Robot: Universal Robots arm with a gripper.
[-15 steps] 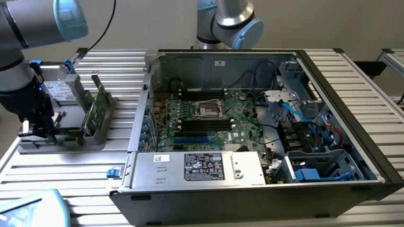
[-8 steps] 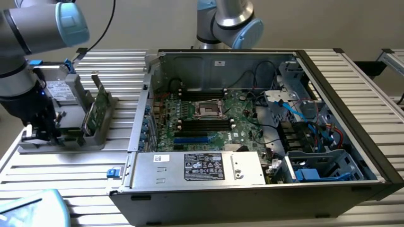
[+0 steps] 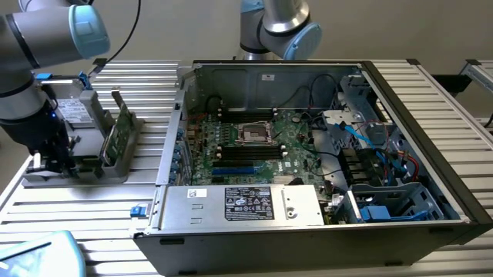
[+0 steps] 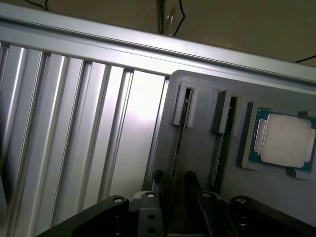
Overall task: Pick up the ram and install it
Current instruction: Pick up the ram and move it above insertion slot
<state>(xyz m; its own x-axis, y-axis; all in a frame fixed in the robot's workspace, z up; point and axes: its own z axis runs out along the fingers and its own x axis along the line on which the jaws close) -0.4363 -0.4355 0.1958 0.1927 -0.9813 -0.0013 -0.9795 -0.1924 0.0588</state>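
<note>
Grey holder (image 4: 201, 96) was seen with the ram (image 4: 178, 133) on edge in one slot, a second stick (image 4: 222, 143) in the next slot, and the processor (image 4: 285, 143) in its recess. Gripper (image 4: 174, 177) was seen with jaws apart, lined up either side of the ram, nothing clamped.

My arm (image 3: 31, 52) is built of fat matte-grey tubes, each joint closed by a round light-blue cap (image 3: 86, 27), and a thin black cable (image 3: 129, 32) hangs off it. Past the wrist the grey gives way to the black gripper (image 3: 50, 157). Through the wrist camera I see its glossy black link bars (image 4: 94, 217) pinned with small round silver screws (image 4: 114, 200), and two slim black fingers (image 4: 158, 178) with rounded tips.
</note>
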